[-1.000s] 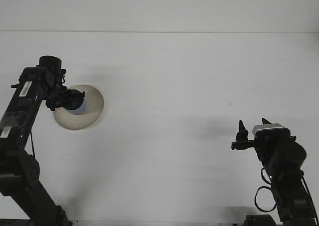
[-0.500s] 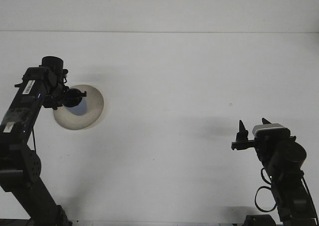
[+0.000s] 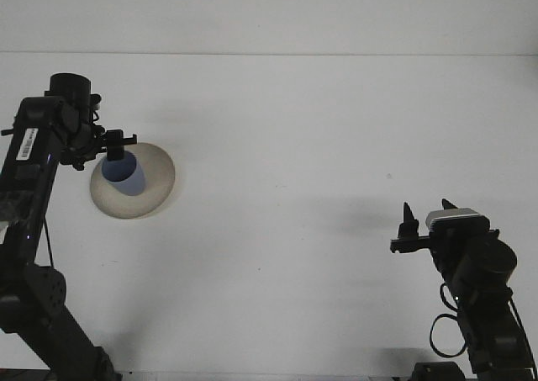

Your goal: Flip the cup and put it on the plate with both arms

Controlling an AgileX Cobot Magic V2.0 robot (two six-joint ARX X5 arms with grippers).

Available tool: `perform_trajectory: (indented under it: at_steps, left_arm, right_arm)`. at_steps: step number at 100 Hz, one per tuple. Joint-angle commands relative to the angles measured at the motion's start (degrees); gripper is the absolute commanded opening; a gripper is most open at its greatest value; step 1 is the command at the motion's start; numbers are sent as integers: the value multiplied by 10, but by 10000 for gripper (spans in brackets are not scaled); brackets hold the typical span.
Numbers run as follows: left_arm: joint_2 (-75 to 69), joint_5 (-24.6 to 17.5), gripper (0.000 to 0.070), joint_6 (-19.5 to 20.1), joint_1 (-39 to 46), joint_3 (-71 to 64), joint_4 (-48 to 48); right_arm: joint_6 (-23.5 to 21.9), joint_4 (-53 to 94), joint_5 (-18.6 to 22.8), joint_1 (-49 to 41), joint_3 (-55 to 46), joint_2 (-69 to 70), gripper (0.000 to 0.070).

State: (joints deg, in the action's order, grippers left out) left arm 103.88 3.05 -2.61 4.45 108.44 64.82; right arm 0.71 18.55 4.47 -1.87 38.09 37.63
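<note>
Blue cup [image 3: 123,177] upright on plate [image 3: 155,187], just below left hand [image 3: 115,146] – apart, released; right hand [image 3: 427,215] far across bench [image 3: 294,145], apart, empty

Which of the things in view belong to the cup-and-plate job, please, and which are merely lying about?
Belonging to the job:
- blue cup, standing on the plate
- beige plate
- left gripper, just above the cup
- right gripper, empty, far from the plate

Lying about:
- nothing else; only the white table itself
</note>
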Motion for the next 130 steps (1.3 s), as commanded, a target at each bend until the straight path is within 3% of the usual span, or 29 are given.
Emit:
perform_trajectory:
  at_steps: [1,51,81,108,130]
  left_arm:
    - [-17,-1,312,-10,0,14,14]
    - [-213,-1,312,-28,-57,-54,-6]
    - [-410,-1,312,-40,-83,-285,-148]
    - [-613,-1,306,-46,-83,-534,-334]
    - [-737,-1,306,-49,-83,-681,-421]
  right_arm:
    - [6,-5,0,-2,2,2,491]
    - [6,-5,0,-2,2,2,491]
    - [6,-5,0,-2,2,2,491]
    - [6,-5,0,-2,2,2,491]
    - [5,-5,0,-2,2,2,491]
